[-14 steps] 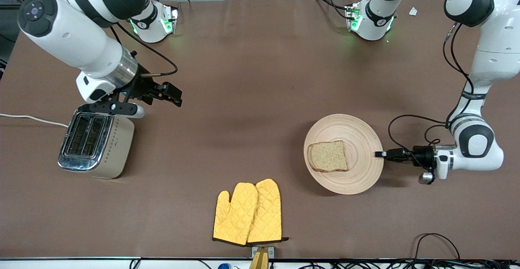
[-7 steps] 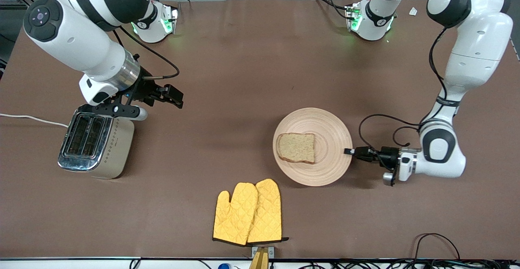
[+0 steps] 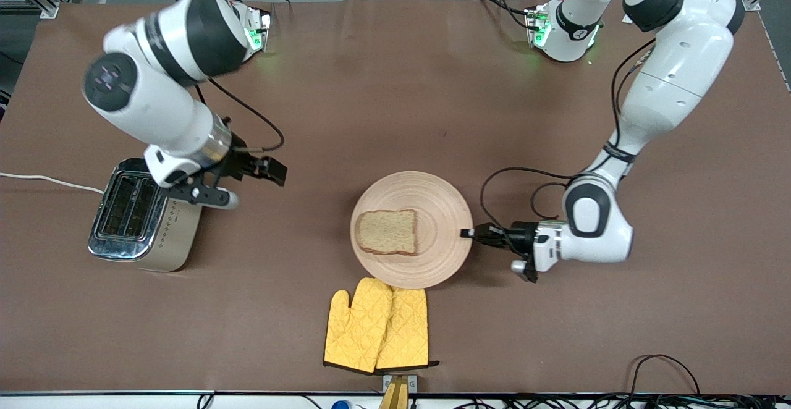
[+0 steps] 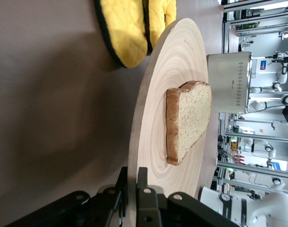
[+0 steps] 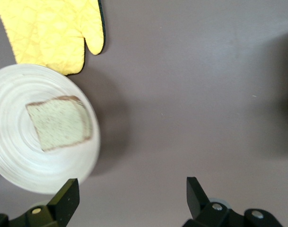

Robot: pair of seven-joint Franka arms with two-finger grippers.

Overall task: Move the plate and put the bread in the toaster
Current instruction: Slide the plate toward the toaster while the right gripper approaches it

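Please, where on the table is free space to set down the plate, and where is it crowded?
Bare brown table lies between the toaster and the plate, and from the plate up to the arm bases. It is crowded where the plate's near rim meets the yellow oven mitts.

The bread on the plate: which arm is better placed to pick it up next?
Probably the right. The right gripper is open beside the toaster; the left gripper is shut on the plate holding the bread.

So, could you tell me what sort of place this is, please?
Probably a robotics lab staging a kitchen task: a brown-covered table with a toaster, yellow oven mitts and metal framing with other robots in the left wrist view.
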